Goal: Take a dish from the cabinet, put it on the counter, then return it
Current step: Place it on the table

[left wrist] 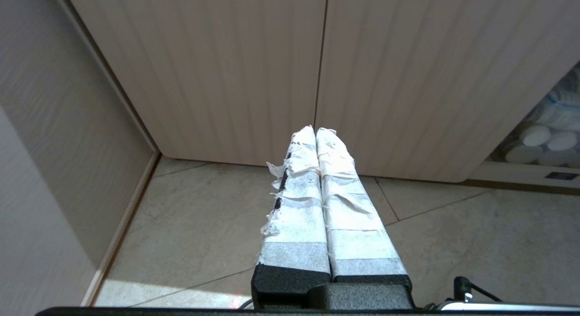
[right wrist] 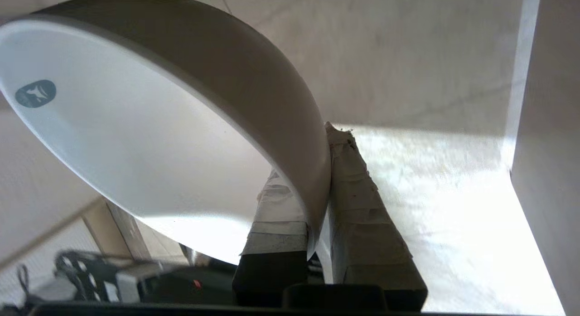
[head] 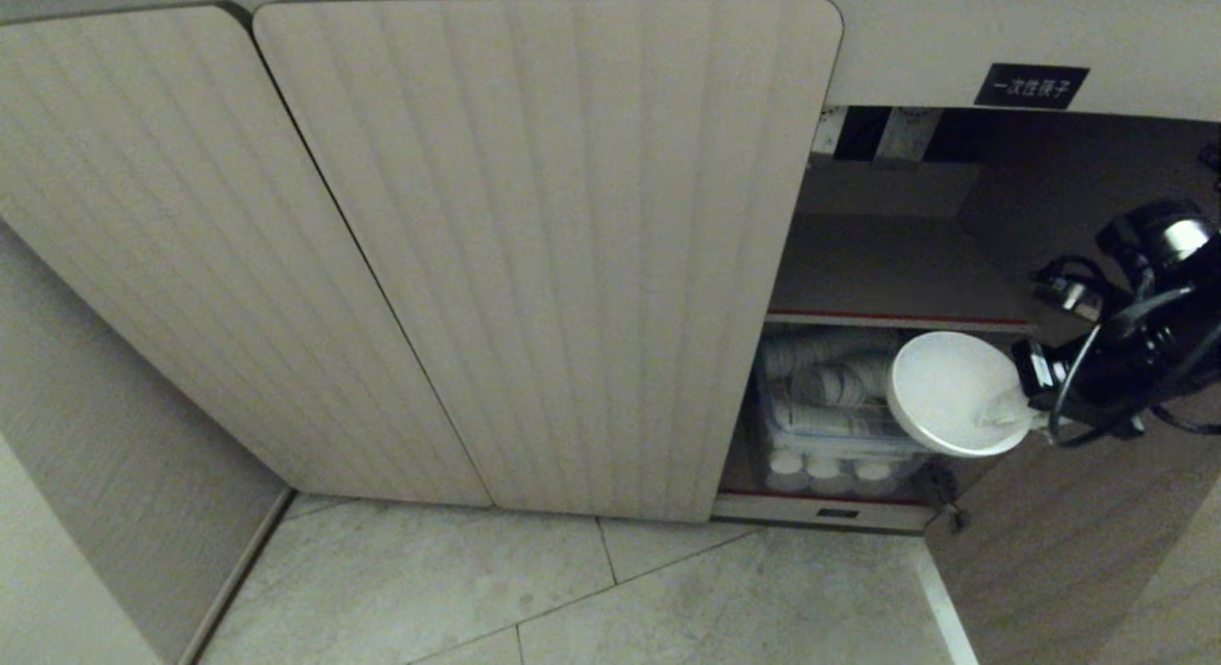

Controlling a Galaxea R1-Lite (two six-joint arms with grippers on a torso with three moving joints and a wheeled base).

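Dish sits pinched by its rim in our right gripper, jaws nearly shut on it, tilted on edge in front of the open cabinet bay, out past the red-edged shelf. It extends leftward from the gripper, face turned toward us. We judge the coming move is a lift to the counter, which we cannot see. Room is open toward us; the closed door edge stands near on the left. Our left gripper is shut, empty, parked over the floor
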